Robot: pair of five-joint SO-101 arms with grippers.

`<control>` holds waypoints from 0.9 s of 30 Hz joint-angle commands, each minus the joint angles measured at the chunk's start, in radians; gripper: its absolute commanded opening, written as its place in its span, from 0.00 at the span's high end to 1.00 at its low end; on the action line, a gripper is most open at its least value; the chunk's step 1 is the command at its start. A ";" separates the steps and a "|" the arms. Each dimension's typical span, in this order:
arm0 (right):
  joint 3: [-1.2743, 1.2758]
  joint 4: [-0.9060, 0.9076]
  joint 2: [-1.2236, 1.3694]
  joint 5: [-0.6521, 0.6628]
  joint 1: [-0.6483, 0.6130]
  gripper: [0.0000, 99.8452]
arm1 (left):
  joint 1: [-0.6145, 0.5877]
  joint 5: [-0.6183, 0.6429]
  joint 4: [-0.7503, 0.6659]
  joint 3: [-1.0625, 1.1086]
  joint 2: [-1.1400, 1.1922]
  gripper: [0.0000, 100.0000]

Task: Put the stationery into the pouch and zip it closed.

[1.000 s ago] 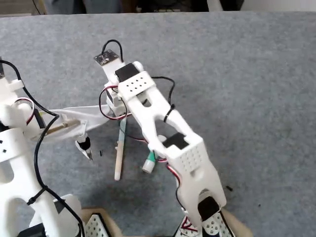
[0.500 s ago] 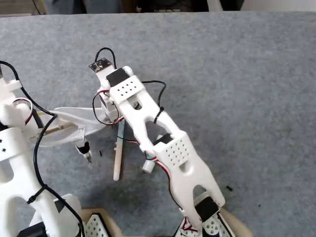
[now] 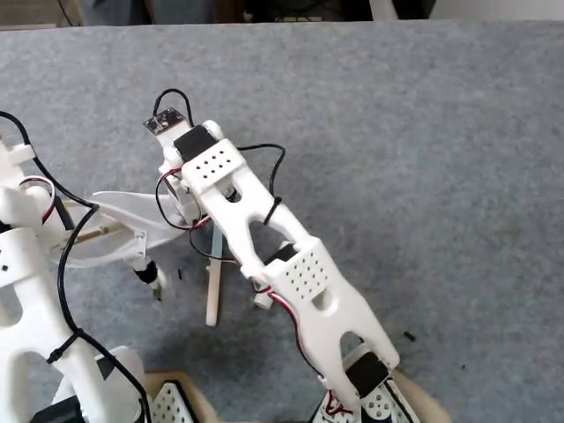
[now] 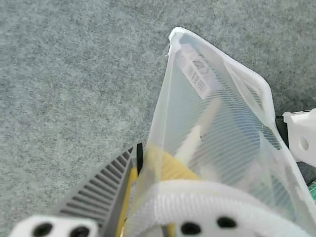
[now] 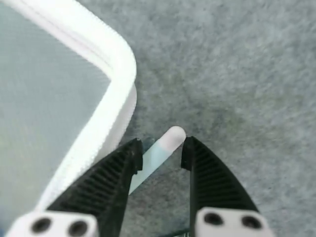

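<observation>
The right claw (image 5: 162,148) hangs open over the grey desk (image 3: 423,132), its two black jaws on either side of the tip of a pale teal pen (image 5: 170,137) without touching it. The pen lies flat on the desk directly under the gap, just beside the white rim of the mesh pouch (image 5: 116,74). Its long axis runs with the jaws' own length and not across them, and its rounded white end points outward, away from the claw's body. The right arm is plainly the nearer one. The left claw (image 4: 140,170) is clenched on one edge of the pouch (image 4: 217,113), through whose mesh the claw's own yellow-padded finger and a cream stick show. A wooden stick (image 3: 211,295) lies loose on the desk beside the right arm.
</observation>
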 commanded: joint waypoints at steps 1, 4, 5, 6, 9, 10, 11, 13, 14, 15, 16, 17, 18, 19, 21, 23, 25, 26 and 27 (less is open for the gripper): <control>-0.033 0.005 -0.018 -0.015 -0.080 0.84 | -0.021 0.002 0.006 0.097 0.083 0.97; -0.015 0.000 -0.018 -0.015 -0.080 0.84 | -0.021 0.000 0.006 0.099 0.083 0.97; -0.012 0.000 -0.018 -0.015 -0.080 0.84 | -0.021 0.000 0.006 0.099 0.084 0.97; -0.005 0.000 -0.018 -0.015 -0.080 0.84 | -0.021 0.000 0.006 0.099 0.084 0.97; -0.001 0.000 -0.018 -0.009 -0.080 0.84 | -0.021 0.000 -0.012 0.108 0.084 0.97; 0.002 0.000 -0.018 -0.008 -0.080 0.84 | -0.019 0.000 -0.023 0.122 0.084 0.97; 0.010 -0.002 -0.016 -0.008 -0.080 0.84 | -0.018 0.000 -0.031 0.137 0.084 0.97; 0.036 -0.006 -0.015 -0.008 -0.078 0.84 | -0.021 0.000 -0.052 0.154 0.084 0.97; 0.048 -0.014 -0.010 -0.008 -0.074 0.84 | -0.021 0.000 -0.054 0.154 0.084 0.97; 0.053 -0.017 -0.002 -0.009 -0.068 0.84 | -0.021 0.000 -0.051 0.153 0.084 0.97; 0.053 -0.018 0.007 -0.011 -0.061 0.84 | -0.021 0.000 -0.051 0.153 0.083 0.97; 0.053 -0.020 0.016 -0.009 -0.052 0.84 | -0.021 0.000 -0.051 0.153 0.083 0.97; 0.053 -0.020 0.027 -0.009 -0.043 0.84 | -0.021 0.000 -0.051 0.153 0.083 0.97; 0.053 -0.021 0.038 -0.009 -0.034 0.84 | -0.021 0.000 -0.051 0.153 0.083 0.97; 0.053 -0.021 0.054 -0.008 -0.015 0.84 | -0.021 0.000 -0.051 0.153 0.083 0.97; 0.053 -0.023 0.070 -0.008 -0.002 0.84 | -0.021 0.000 -0.051 0.153 0.083 0.97; 0.053 -0.023 0.079 -0.008 0.006 0.84 | -0.021 0.000 -0.051 0.153 0.083 0.97; 0.053 -0.023 0.081 -0.008 0.006 0.84 | -0.021 0.000 -0.051 0.153 0.083 0.97; 0.053 -0.023 0.081 -0.008 0.006 0.84 | -0.021 0.000 -0.051 0.153 0.083 0.97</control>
